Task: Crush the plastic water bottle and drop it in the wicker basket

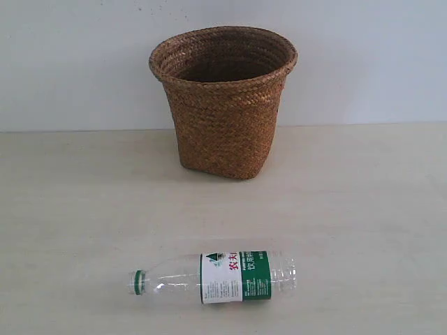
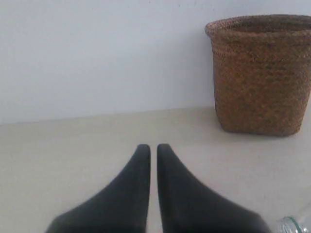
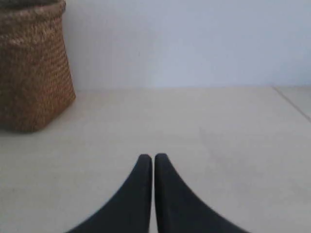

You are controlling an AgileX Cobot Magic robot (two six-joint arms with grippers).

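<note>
The plastic water bottle [image 1: 213,277] lies on its side near the table's front edge, uncrushed, green cap ring to the left, ribbed base to the right. Behind it the brown wicker basket [image 1: 223,101] stands upright against the wall. Neither gripper shows in the exterior view. In the left wrist view my left gripper [image 2: 153,147] is shut with nothing between its black fingers; the basket [image 2: 262,73] stands ahead of it and the bottle's neck [image 2: 294,225] peeks in at the frame corner. My right gripper [image 3: 153,157] is shut and empty, with the basket [image 3: 31,68] off to one side.
The pale wooden table [image 1: 363,202] runs back to a plain white wall [image 1: 70,63]. A table edge [image 3: 291,102] shows in the right wrist view.
</note>
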